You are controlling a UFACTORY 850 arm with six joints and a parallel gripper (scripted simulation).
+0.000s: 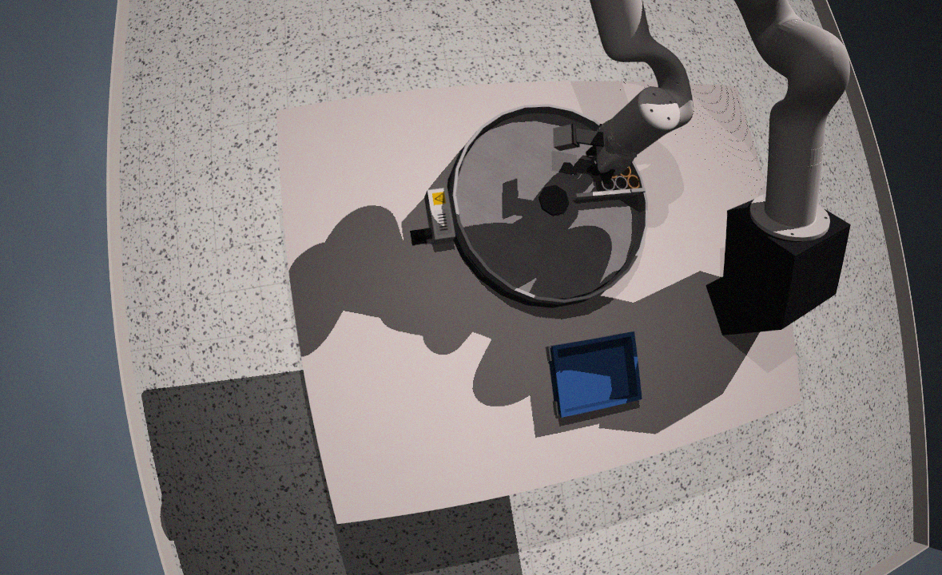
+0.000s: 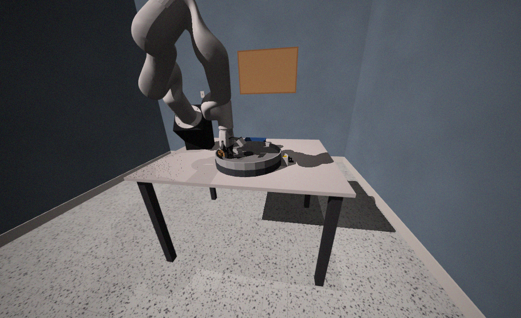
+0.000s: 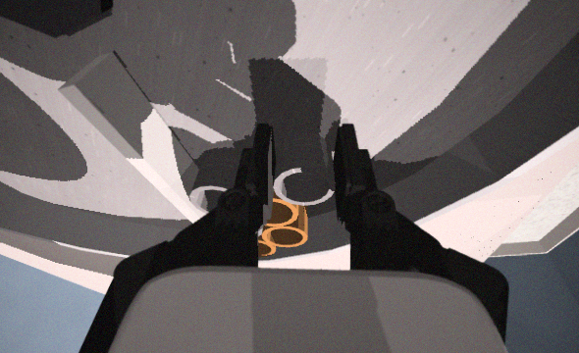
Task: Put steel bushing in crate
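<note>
My gripper (image 3: pixel 304 144) (image 1: pixel 590 165) (image 2: pixel 225 150) reaches down inside the round grey turning table (image 1: pixel 476 250) (image 2: pixel 250 168) at its right rear edge. The fingers are shut on a steel bushing (image 3: pixel 305 201), a grey ring with a pale rim that stands upright on the table. A second steel bushing (image 3: pixel 199 193) stands just left of the left finger, partly hidden by it. Orange bushings (image 3: pixel 285 227) (image 1: pixel 622 178) lie close behind, near the table's rim. The blue crate (image 1: pixel 592 348) (image 2: pixel 255 139) stands on the tabletop, apart from the turning table.
A pale divider bar (image 1: pixel 606 192) and a dark hub (image 1: pixel 552 200) sit on the turning table next to the gripper. A small control box with a yellow label (image 1: pixel 439 211) is at the table's left. The arm's black base (image 1: pixel 774 275) stands at the right.
</note>
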